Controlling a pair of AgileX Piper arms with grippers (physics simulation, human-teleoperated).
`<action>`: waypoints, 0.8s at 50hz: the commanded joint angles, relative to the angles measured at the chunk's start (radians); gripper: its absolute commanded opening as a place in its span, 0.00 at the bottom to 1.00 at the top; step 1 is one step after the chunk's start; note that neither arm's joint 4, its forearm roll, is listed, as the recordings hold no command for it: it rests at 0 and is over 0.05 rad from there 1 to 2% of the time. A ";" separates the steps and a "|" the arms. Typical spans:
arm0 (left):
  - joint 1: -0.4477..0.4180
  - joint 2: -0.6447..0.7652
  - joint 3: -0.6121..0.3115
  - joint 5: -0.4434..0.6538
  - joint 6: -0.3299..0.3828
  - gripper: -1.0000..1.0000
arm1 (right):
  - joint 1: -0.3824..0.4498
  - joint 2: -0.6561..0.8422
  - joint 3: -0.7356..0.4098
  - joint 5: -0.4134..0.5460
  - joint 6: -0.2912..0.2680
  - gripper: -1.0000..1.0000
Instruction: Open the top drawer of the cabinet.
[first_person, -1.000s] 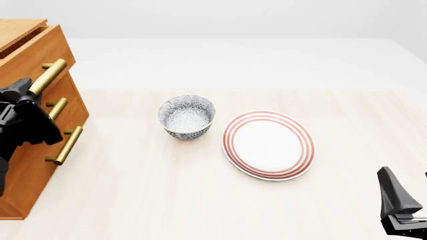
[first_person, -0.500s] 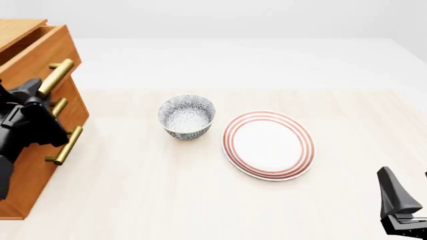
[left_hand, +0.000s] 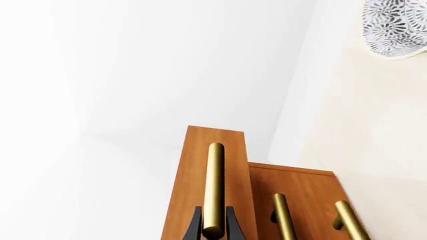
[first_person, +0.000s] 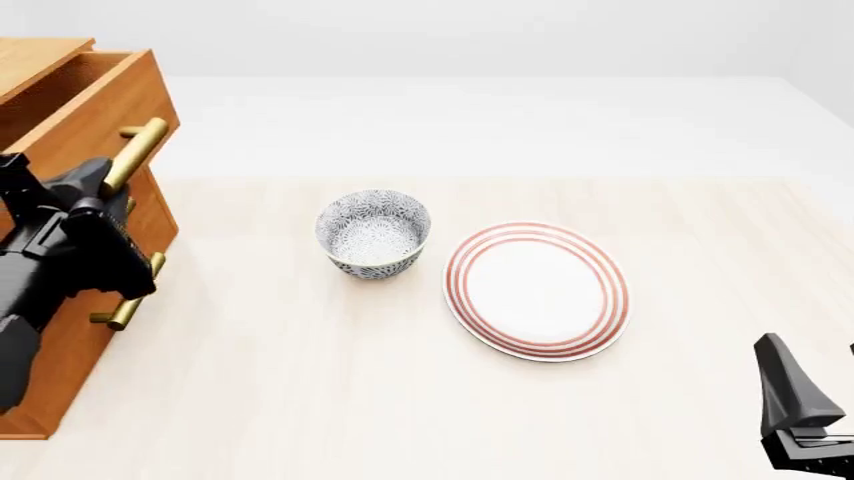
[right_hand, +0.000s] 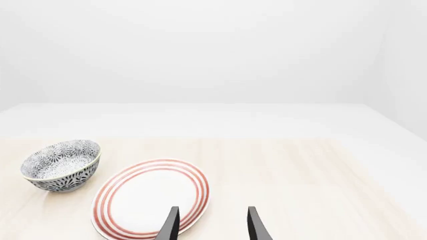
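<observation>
The cabinet (first_person: 54, 330) is a tall orange-brown wooden chest standing at the table's left edge, with three stacked drawers that each carry a brass bar handle. Its top drawer (first_person: 83, 105) is slid partway out, its front standing proud of the two lower fronts and its open interior showing. The top drawer's brass handle (left_hand: 215, 187) sits between two dark fingertips.

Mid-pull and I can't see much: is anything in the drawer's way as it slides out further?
Nothing visible. The left claw is clamped on the top drawer handle, and the table ahead of it is bare. The bowl and plate sit well off to the side.
</observation>
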 joint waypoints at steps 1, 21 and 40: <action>-0.049 -0.066 0.061 0.021 -0.034 0.00 | 0.000 -0.001 0.001 0.000 0.000 1.00; -0.077 -0.145 0.070 0.079 -0.027 0.00 | 0.000 -0.001 0.001 0.000 0.000 1.00; -0.129 -0.162 0.067 0.098 -0.028 1.00 | 0.000 -0.001 0.001 0.000 0.000 1.00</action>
